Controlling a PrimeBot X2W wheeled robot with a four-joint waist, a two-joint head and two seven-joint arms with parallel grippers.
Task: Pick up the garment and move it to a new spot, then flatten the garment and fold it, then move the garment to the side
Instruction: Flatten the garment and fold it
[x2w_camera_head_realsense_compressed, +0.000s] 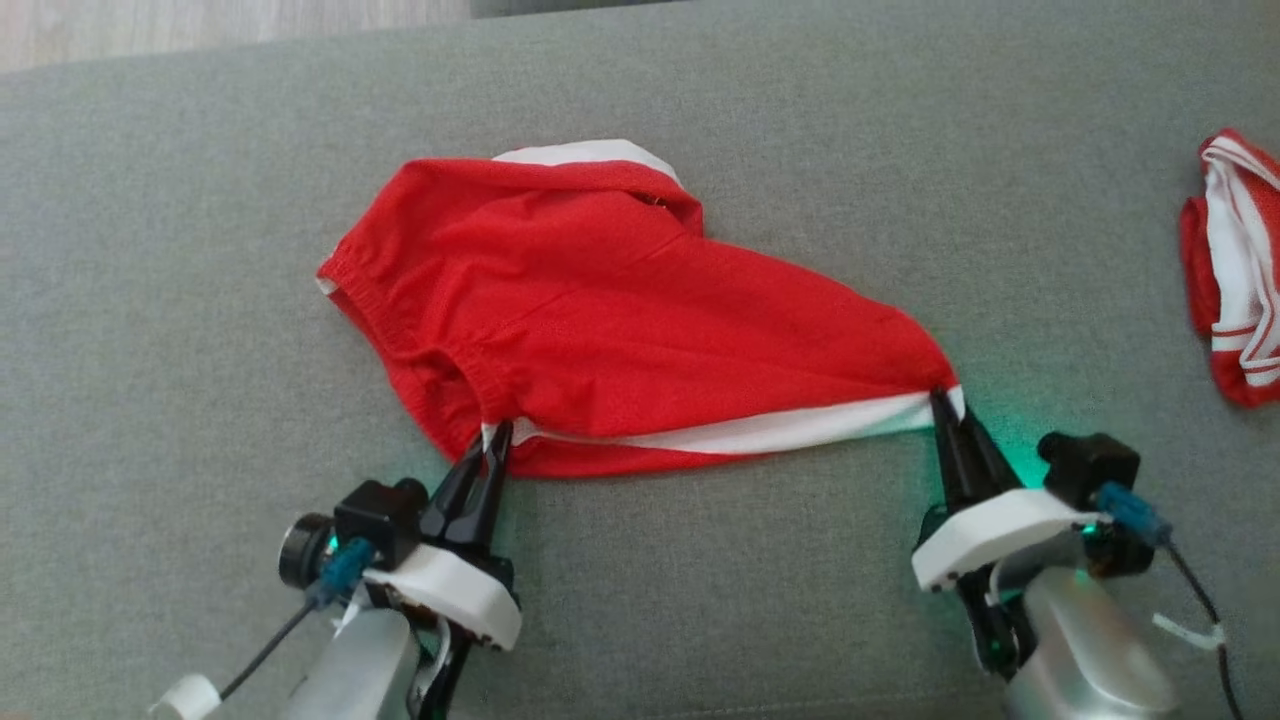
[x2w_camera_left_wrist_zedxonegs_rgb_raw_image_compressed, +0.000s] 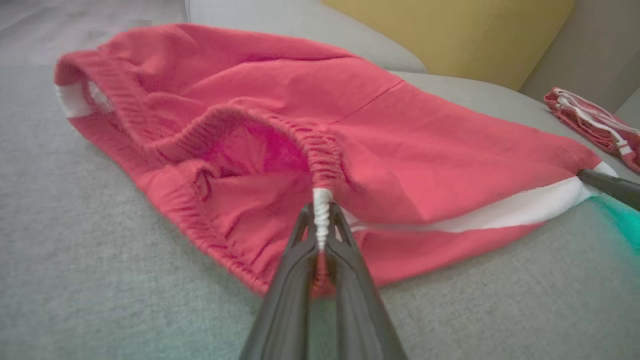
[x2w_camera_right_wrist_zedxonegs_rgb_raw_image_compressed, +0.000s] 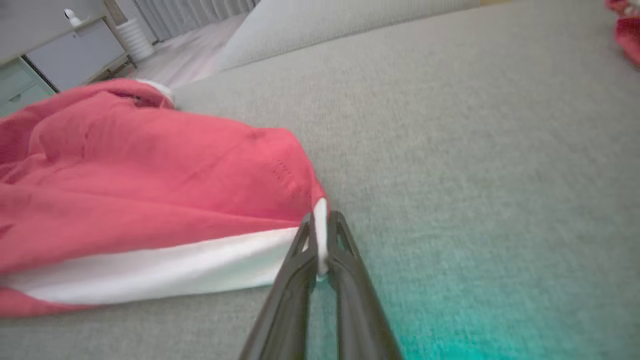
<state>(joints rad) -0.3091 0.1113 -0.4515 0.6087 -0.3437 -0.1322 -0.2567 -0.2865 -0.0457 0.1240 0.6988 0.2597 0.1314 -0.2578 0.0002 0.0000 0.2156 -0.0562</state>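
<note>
The garment (x2w_camera_head_realsense_compressed: 620, 310) is a pair of red shorts with white side stripes, lying loosely spread on a grey cushioned surface (x2w_camera_head_realsense_compressed: 200, 250). My left gripper (x2w_camera_head_realsense_compressed: 497, 438) is shut on the elastic waistband where a white stripe ends, and the left wrist view shows that pinch at the garment (x2w_camera_left_wrist_zedxonegs_rgb_raw_image_compressed: 320, 150) with my left gripper (x2w_camera_left_wrist_zedxonegs_rgb_raw_image_compressed: 321, 220). My right gripper (x2w_camera_head_realsense_compressed: 945, 398) is shut on the white-striped hem corner at the garment's right end; the right wrist view shows the garment (x2w_camera_right_wrist_zedxonegs_rgb_raw_image_compressed: 150, 180) pinched by my right gripper (x2w_camera_right_wrist_zedxonegs_rgb_raw_image_compressed: 321, 235). The white stripe runs slack between both grips.
Another red and white garment (x2w_camera_head_realsense_compressed: 1235, 270) lies bunched near the right edge of the surface. A yellow cushion (x2w_camera_left_wrist_zedxonegs_rgb_raw_image_compressed: 450, 35) rises behind the grey surface in the left wrist view. Pale wooden floor (x2w_camera_head_realsense_compressed: 200, 30) shows beyond the far edge.
</note>
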